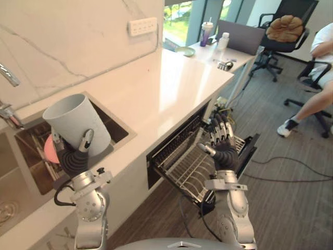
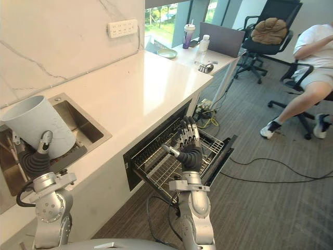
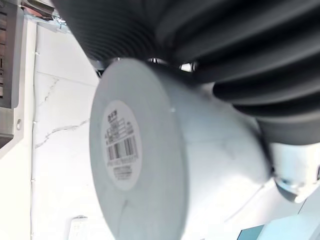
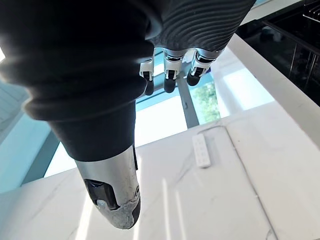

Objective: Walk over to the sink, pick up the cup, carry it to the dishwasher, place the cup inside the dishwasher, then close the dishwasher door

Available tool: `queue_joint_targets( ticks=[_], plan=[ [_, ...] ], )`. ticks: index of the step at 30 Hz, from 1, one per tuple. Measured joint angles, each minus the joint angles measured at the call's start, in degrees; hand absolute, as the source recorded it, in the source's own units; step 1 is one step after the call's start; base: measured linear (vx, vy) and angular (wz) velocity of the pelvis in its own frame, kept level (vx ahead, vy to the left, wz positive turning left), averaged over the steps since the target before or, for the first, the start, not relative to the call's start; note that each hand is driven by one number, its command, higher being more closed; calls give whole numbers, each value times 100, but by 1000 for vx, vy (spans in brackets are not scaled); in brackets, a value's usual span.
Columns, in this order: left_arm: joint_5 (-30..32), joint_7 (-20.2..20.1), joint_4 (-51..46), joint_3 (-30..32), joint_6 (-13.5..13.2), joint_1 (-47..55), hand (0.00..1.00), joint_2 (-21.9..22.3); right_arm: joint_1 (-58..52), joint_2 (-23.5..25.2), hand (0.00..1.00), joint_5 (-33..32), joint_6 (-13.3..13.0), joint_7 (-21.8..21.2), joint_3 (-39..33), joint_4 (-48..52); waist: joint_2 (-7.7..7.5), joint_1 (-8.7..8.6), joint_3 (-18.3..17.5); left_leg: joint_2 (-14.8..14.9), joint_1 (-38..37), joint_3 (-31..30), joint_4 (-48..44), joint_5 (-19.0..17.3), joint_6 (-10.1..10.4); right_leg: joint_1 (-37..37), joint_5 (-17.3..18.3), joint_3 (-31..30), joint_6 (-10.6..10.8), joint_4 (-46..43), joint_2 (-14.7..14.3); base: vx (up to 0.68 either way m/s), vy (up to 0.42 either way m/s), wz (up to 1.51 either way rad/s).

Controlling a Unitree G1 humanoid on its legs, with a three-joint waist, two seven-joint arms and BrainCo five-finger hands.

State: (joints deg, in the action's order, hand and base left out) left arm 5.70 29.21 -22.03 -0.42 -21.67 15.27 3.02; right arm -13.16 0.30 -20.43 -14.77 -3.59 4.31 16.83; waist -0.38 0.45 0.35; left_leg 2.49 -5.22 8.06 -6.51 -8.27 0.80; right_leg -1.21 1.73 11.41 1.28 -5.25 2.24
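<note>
A large pale grey cup [image 1: 78, 122] is held tilted above the sink [image 1: 123, 131], mouth up and toward the wall. My left hand [image 1: 73, 159] is shut on it from below, thumb against its side. The left wrist view shows the cup's [image 3: 150, 165] labelled base close up. The dishwasher stands open under the counter with its wire rack [image 1: 187, 166] pulled out over the lowered door [image 1: 251, 151]. Over the rack my right hand [image 1: 222, 146] is raised, open, its fingers [image 4: 170, 75] straight and holding nothing.
A pink item [image 1: 49, 150] lies in the sink, with a faucet [image 1: 8, 78] at the left. The white countertop [image 1: 171, 83] runs to a desk with a laptop [image 1: 239, 36] and a drink cup [image 1: 206, 32]. A seated person [image 1: 317, 78] and cables [image 1: 291, 166] occupy the floor right.
</note>
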Motion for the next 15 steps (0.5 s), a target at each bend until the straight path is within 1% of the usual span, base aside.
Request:
queue_joint_targets(
  ticks=[1, 3, 4, 5, 6, 7, 8, 9, 10, 11, 12, 13, 14, 15],
  plan=[
    [0, -1, 15, 18, -18, 0, 100, 2, 1, -3, 0, -23, 0, -38, -4, -29, -2, -11, 4, -9, -24, 6, -1, -16, -20, -39, 20, 4, 10, -117, 19, 39, 74, -33],
    [-7, -2, 37, 30, -107, -51, 100, 39, 68, -35, 0, -77, 0, -147, -35, -217, 36, -50, 129, -20, -144, 5, -6, -71, -84, -274, 122, 40, 55, -765, 87, -13, 67, -30],
    [-69, -4, 81, 29, -158, -165, 100, 25, 105, -40, 0, -158, 5, -145, -55, -371, 58, -101, 223, -33, -218, -1, -28, -100, -110, -451, 173, 52, 35, -1243, 164, -85, 82, -16],
    [-121, -2, 120, 30, -189, -276, 100, 22, 107, -43, 0, -203, 7, -139, -66, -455, 43, -157, 246, -81, -234, -15, -32, -121, -137, -552, 205, 40, 34, -1496, 232, -127, 110, -3],
    [-166, 12, 198, 31, -241, -432, 100, 22, 110, -42, 0, -220, 6, -127, -118, -464, 14, -215, 291, -138, -269, -4, -34, -143, -172, -598, 239, 17, 54, -1596, 304, -146, 110, -4],
    [-218, 40, 331, 55, -282, -590, 100, 8, 126, -33, 0, -219, 5, -120, -155, -465, 6, -226, 319, -174, -287, 71, -52, -161, -203, -583, 266, 14, 48, -1560, 367, -143, 97, -26],
    [-271, 59, 405, 63, -291, -688, 100, -14, 166, -33, 0, -218, 5, -119, -166, -479, 43, -221, 341, -191, -290, 189, -63, -164, -221, -575, 319, 16, -19, -1516, 410, -117, 62, -32],
    [-287, 62, 449, 63, -300, -726, 100, -46, 210, -37, 0, -218, 5, -118, -169, -502, 30, -230, 340, -191, -296, 228, -77, -164, -224, -579, 377, 40, -99, -1552, 459, -99, 42, -34],
    [-322, 63, 552, 36, -297, -820, 100, -100, 324, -46, 0, -218, 4, -119, -210, -581, 23, -251, 350, -154, -298, 278, -123, -173, -216, -610, 493, 32, -104, -1659, 608, -77, 13, -22],
    [-326, 58, 626, 12, -294, -903, 100, -110, 421, -45, 0, -218, 5, -114, -279, -683, 32, -265, 355, -57, -273, 292, -155, -205, -163, -597, 491, -21, -67, -1655, 755, -80, -7, -17],
    [-326, 59, 664, 7, -281, -944, 100, -118, 448, -47, 0, -219, 6, -110, -299, -696, 33, -260, 356, 13, -243, 299, -213, -234, -118, -580, 453, -104, -28, -1615, 794, -93, -75, -11],
    [-330, 62, 749, 6, -197, -1009, 100, -172, 456, -48, 0, -217, 7, -108, -293, -689, 21, -253, 352, 152, -158, 294, -314, -312, -13, -472, 313, -243, 99, -1451, 829, -70, -161, -10],
    [-333, 70, 827, -1, -112, -1010, 100, -260, 457, -45, 0, -210, 32, -109, -283, -687, -20, -250, 334, 274, -165, 291, -352, -362, 102, -302, 201, -291, 290, -1195, 871, -18, -256, -11],
    [-334, 79, 871, -2, -85, -1009, 100, -305, 457, -45, 0, -204, 63, -110, -285, -682, -53, -240, 313, 315, -171, 293, -357, -374, 173, -204, 152, -277, 366, -1020, 887, 78, -334, -13]
  ],
)
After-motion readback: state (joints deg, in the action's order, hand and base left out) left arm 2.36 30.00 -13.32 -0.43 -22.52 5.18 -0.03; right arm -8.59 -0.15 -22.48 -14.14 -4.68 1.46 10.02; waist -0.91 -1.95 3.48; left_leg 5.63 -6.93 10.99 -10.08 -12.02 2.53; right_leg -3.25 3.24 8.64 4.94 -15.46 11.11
